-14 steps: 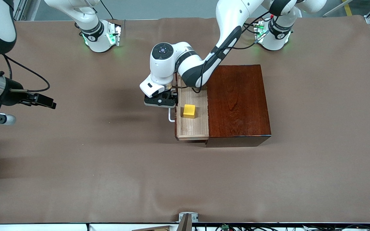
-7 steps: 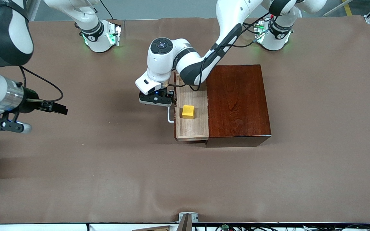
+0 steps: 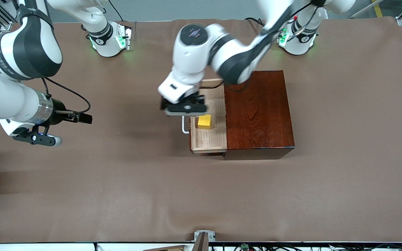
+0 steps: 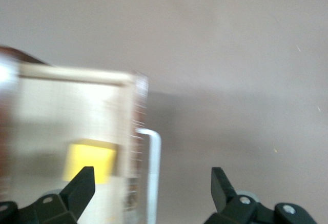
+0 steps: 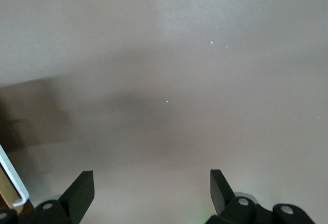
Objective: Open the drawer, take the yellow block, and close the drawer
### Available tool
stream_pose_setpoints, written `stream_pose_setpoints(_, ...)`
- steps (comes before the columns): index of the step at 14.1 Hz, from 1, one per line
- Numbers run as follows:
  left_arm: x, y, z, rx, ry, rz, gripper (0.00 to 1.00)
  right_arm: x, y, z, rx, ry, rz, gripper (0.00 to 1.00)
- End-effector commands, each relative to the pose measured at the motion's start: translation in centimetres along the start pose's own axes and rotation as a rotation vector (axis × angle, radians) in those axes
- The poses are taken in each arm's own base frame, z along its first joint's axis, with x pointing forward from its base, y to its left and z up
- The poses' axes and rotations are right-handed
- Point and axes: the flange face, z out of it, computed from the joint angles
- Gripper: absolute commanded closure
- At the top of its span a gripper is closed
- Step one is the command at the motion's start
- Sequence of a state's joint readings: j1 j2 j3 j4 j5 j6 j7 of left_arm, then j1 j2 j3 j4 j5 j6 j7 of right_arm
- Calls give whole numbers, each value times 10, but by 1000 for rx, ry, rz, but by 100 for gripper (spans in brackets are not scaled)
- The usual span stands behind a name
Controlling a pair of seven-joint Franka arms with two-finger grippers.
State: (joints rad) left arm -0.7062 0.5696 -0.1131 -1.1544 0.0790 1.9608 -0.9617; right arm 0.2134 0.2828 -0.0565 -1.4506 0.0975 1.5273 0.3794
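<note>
The drawer (image 3: 208,139) stands pulled out of the dark reddish-brown wooden box (image 3: 257,111), toward the right arm's end of the table. On its pale floor lies the yellow block (image 3: 204,122), also in the left wrist view (image 4: 89,161). My left gripper (image 3: 186,108) hangs open above the drawer's front and white handle (image 3: 184,127), holding nothing; in the left wrist view (image 4: 152,175) the handle (image 4: 155,167) shows between its fingers, well below them. My right gripper (image 3: 84,119) is open and empty over bare table, its fingers pointing toward the drawer.
A brown mat (image 3: 117,181) covers the table. The box is on it, and a black round object at the left edge. The right wrist view shows mat under the right gripper (image 5: 152,178) and the drawer handle (image 5: 11,180) at the picture's edge.
My left gripper has left the handle and risen, shifting over the drawer's front. The right arm has swung in toward the drawer. The drawer and block stay put.
</note>
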Motion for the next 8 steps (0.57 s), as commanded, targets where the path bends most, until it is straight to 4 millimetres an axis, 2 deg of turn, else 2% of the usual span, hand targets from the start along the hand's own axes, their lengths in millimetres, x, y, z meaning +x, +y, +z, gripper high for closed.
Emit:
stream_pose_setpoints(1, 45, -74, -60, 63, -27, -78, 0, -17, -36, -2, -1, -8, 86, 0)
stream_pose_setpoints(5, 107, -197, -128, 133, -108, 67, 0, -48, -90, 4, -23, -2, 185, 0)
stream_pose_setpoints(8, 134, -286, -155, 147, -140, 61, 0, -72, -128, 9, -32, 10, 287, 0)
